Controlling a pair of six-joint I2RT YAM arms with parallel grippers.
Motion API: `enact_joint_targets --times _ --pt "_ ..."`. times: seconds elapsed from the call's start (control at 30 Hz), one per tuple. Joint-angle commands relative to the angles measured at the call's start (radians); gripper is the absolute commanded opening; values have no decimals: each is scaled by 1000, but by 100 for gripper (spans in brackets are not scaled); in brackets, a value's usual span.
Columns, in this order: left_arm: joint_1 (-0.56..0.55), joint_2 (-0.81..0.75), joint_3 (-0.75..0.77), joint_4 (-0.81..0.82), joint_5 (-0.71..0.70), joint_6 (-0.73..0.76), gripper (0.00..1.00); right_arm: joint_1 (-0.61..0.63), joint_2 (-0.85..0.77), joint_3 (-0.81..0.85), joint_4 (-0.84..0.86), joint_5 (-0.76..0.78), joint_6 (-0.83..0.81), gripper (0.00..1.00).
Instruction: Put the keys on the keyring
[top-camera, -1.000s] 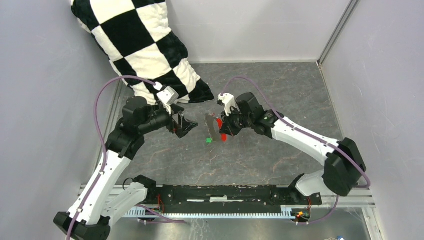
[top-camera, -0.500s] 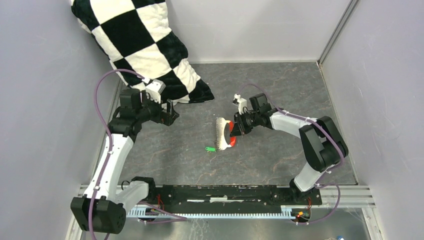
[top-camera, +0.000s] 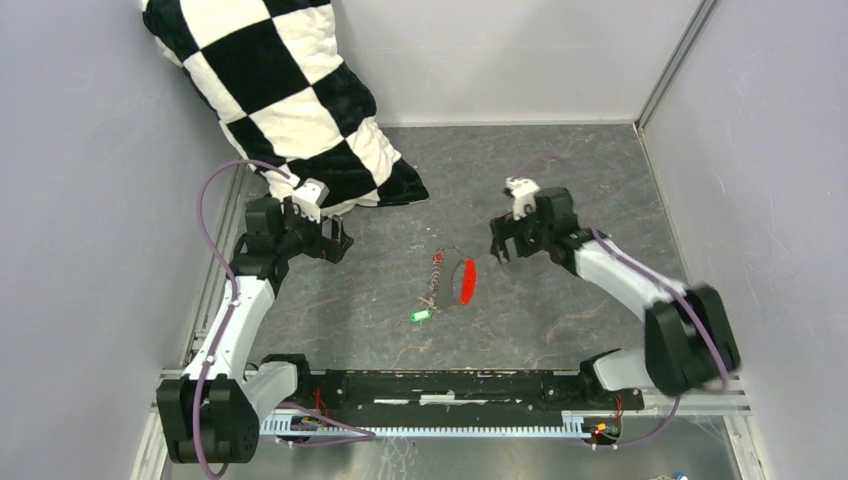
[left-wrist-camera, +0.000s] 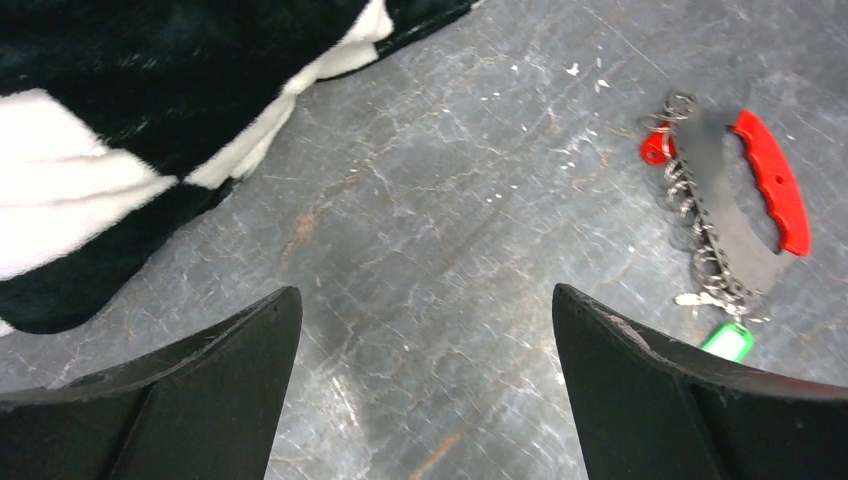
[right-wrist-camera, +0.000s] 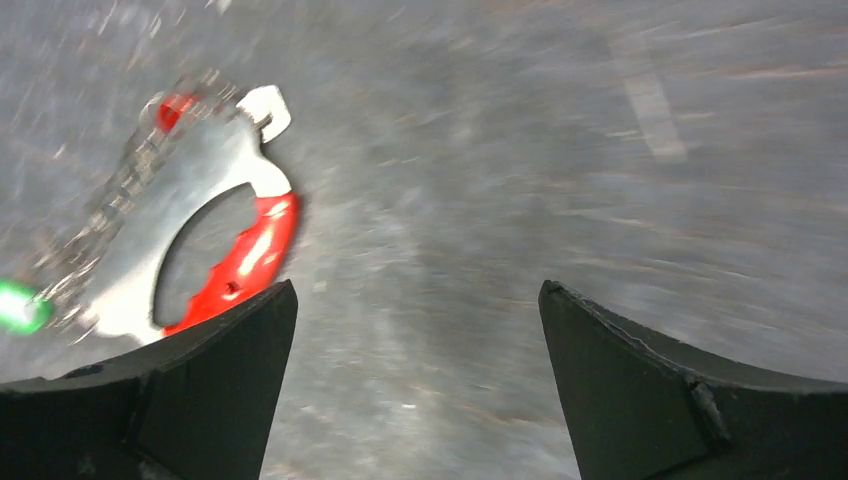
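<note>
Black-and-white checkered plush cushion (top-camera: 290, 90) fills upper left; thin silver keyring (top-camera: 436, 280) lies mid-frame on grey tabletop (top-camera: 560, 180), between left gripper (top-camera: 343, 240) and right gripper (top-camera: 503, 245), both spread wide, empty.

cushion (top-camera: 270, 90): black-and-white checks
table (top-camera: 560, 310): dark grey, pale veining
keyring (top-camera: 436, 283): silver chain
tool handle (top-camera: 467, 282): red
small tag (top-camera: 420, 315): bright green
key head (top-camera: 437, 257): red
arms (top-camera: 228, 335): white, black joints

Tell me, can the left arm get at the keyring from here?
Probably yes: the left tool is open, facing the keyring, with only bare tabletop between them.
</note>
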Motion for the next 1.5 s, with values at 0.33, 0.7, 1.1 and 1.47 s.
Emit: enact_joint_targets --times 0.33,0.7,1.1,1.47 --pt "79 98 -401 939 -3 -122 100 -146 -404 -678 955 731 -216 98" --pt "102 308 -592 1534 -57 -172 100 -178 -181 -814 1396 731 -230 98" --pt "94 537 -555 1699 -179 -230 100 -232 -74 -892 1597 687 -186 98" --pt "58 529 -509 1564 -255 -203 100 -233 -80 -902 1611 685 -190 98"
